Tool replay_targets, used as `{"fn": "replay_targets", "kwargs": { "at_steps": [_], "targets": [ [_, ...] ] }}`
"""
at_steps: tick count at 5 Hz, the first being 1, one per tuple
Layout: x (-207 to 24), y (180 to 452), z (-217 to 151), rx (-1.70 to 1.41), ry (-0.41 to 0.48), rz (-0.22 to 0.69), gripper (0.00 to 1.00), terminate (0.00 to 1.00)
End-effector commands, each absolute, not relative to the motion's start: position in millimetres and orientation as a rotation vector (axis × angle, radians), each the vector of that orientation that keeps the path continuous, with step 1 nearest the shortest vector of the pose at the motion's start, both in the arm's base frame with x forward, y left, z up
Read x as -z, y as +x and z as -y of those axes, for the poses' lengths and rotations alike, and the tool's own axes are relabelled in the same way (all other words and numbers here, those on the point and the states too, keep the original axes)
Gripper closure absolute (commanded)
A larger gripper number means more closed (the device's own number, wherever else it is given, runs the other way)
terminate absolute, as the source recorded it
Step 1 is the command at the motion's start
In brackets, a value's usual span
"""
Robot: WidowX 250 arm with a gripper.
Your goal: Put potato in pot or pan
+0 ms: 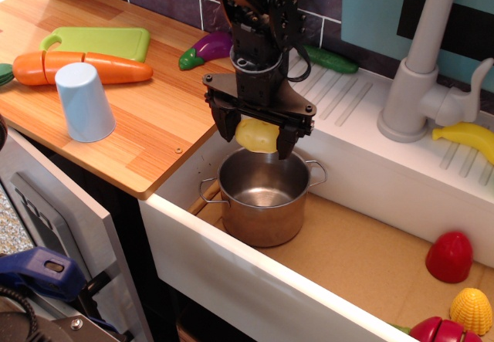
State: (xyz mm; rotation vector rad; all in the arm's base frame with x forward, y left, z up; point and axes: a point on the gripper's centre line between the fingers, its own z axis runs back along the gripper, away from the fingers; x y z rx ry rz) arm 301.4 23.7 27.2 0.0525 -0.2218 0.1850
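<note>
Upturned blue cup beside carrot and green board on wooden counter.

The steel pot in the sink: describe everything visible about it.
The pot is a shiny, cylindrical stainless-steel vessel with two small loop handles and no lid. It stands upright on the tan floor of the sink, near the sink's left end, and looks empty. The gripper holds the potato just above its rim, not touching it.

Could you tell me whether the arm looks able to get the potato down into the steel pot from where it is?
Probably yes: the gripper holds the potato just above the pot, which is open and lidless.
</note>
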Motion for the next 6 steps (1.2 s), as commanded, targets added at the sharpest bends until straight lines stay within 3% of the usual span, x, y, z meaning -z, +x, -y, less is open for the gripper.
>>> {"fn": "replay_targets", "kwargs": {
  "at_steps": [1,5,6],
  "targets": [
    [-35.2,306.3,-22.9,-0.183,0.05,0.255,0.0,0.0],
    [-35.2,306.3,-22.9,-0.183,0.05,0.255,0.0,0.0],
    [-35.2,306.3,-22.9,-0.183,0.05,0.255,0.0,1.0]
  ]
}}
